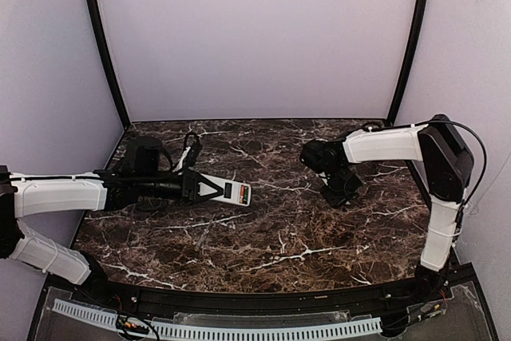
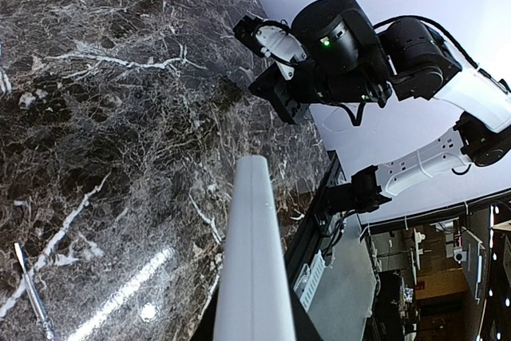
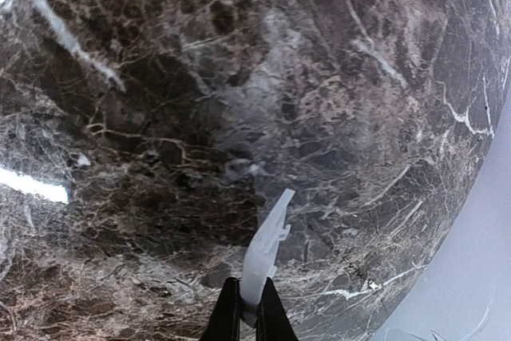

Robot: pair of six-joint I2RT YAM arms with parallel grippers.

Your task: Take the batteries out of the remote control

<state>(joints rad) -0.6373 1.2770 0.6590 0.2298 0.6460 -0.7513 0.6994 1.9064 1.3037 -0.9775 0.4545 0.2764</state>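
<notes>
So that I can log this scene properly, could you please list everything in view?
remote control: one, white with a dark patch, left half of the table, in the left end effector
plastic piece: one, thin, white, in the right end effector
table: one, dark marble with white veins, under both arms
walls: three, pale lilac, around the table
left end effector: one, black, shut on the remote control
right end effector: one, black, shut on the plastic piece, right half
</notes>
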